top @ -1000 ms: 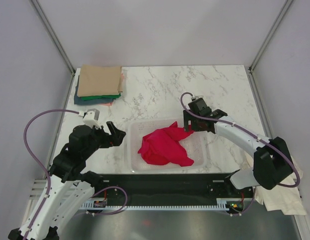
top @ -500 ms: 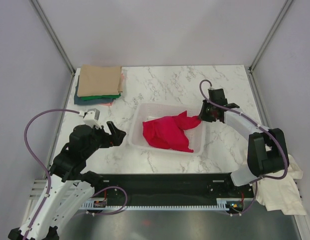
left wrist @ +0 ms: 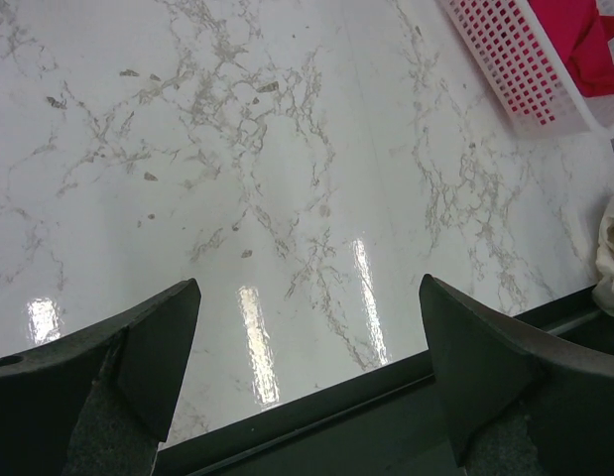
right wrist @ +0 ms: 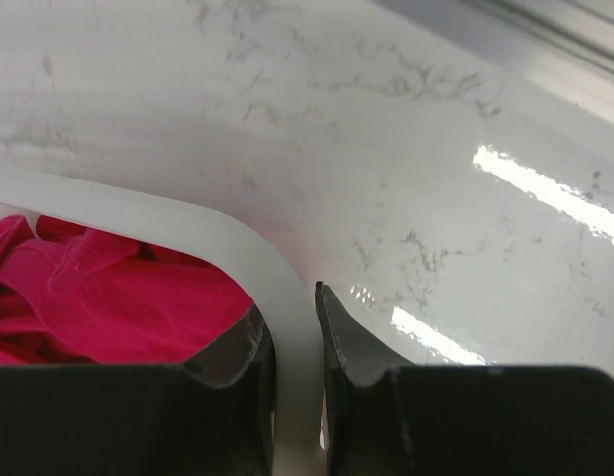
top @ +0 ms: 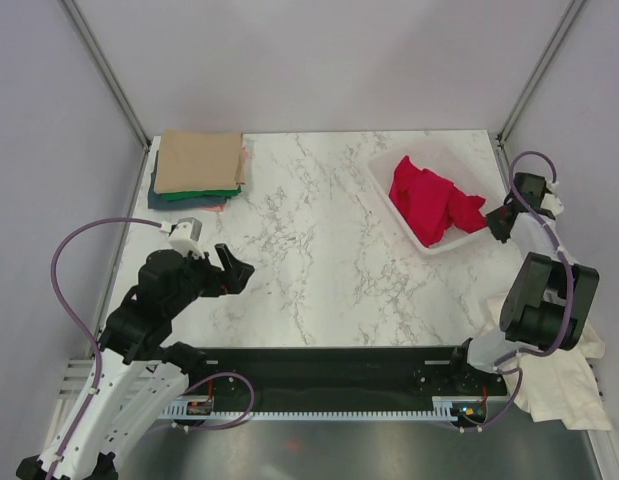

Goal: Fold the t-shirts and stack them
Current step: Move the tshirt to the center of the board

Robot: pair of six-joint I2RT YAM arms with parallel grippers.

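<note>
- Count: 2 arms, 1 basket, 1 folded stack, 2 loose tees.
- Folded stack [top: 197, 170] sits at far-L corner of marble table [top: 319, 230]. 3 layers show: tan tee [top: 197, 158] on top, green tee [top: 209, 194] under it, teal tee [top: 159, 203] lowest.
- Pink sliver [top: 217, 207] pokes out at stack's near edge; can't tell if it's another tee.
- White mesh basket [top: 451, 165] is at far-R of table, skewed to the table edges, well apart from stack.
- Basket contents: 1 red tee [top: 429, 200], crumpled, filling most of it. Nothing else seen inside.
- Cream tee [top: 559, 385] lies bunched off table's near-R corner, beside R arm base, unfolded.
- R gripper [top: 501, 222] is at basket's R side. Wrist view shows both fingers pinched onto the white rim, one inside next to the red cloth, one outside, rim btwn them.
- L gripper [top: 234, 270] is over bare marble near L edge w/ jaws spread wide, nothing btwn them, not touching any tee.
- L wrist view: the basket's mesh corner and a bit of cream cloth far off at R edge of frame.
</note>
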